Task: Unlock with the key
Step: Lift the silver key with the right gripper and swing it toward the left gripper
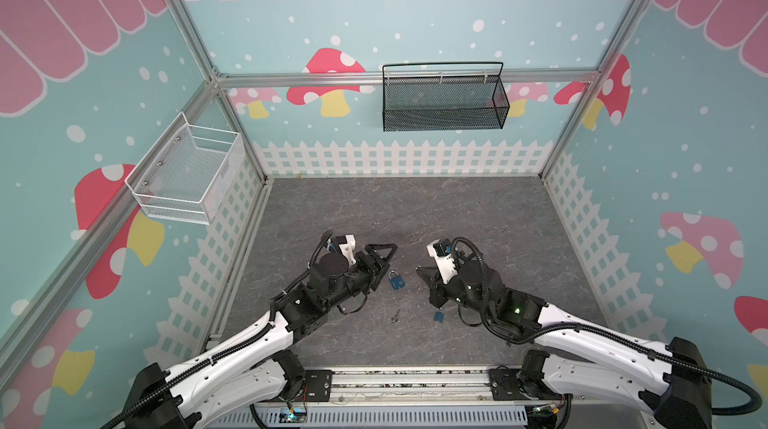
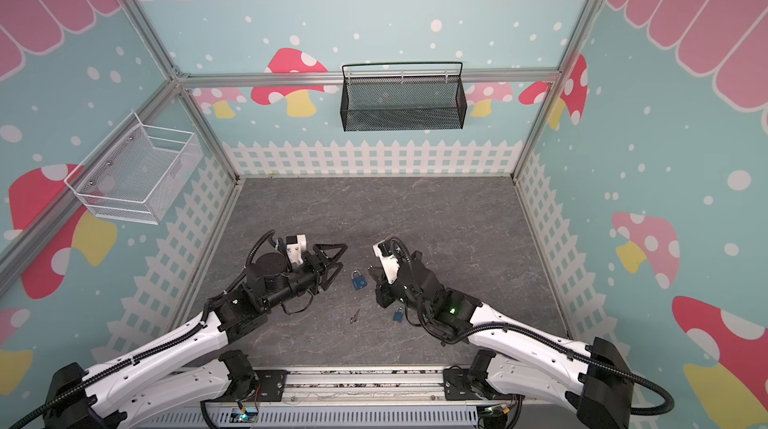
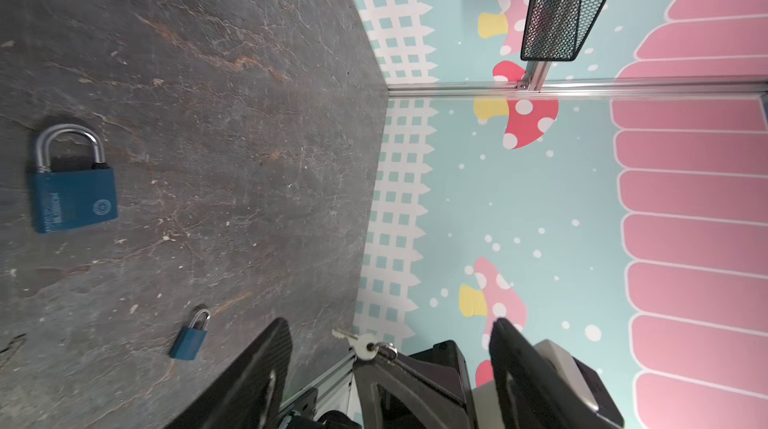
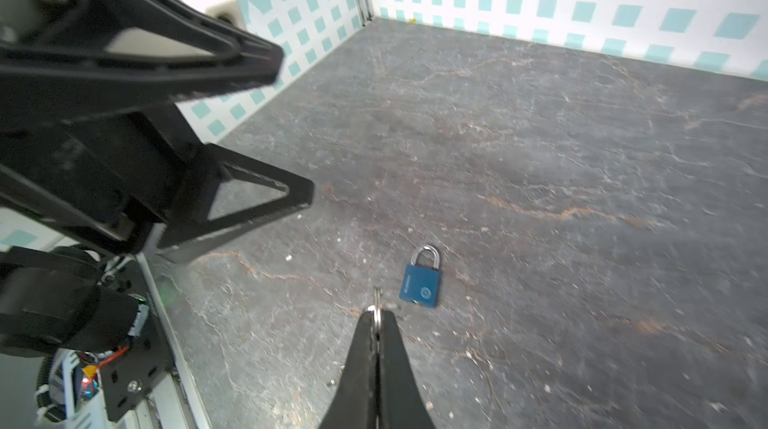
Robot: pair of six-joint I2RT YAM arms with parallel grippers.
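Blue padlock point(image 1: 397, 280) lies flat on the counter point(image 1: 457, 219) between the grippers, keyhole end toward the robot; right gripper point(image 4: 377, 317), clamped on the key point(image 3: 362, 343), points at it, left gripper point(image 1: 384, 260) gaping empty alongside.

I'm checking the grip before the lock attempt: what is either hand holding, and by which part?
The right hand pinches a key at its ring end, blade sticking out free. The left hand is open and holds nothing.
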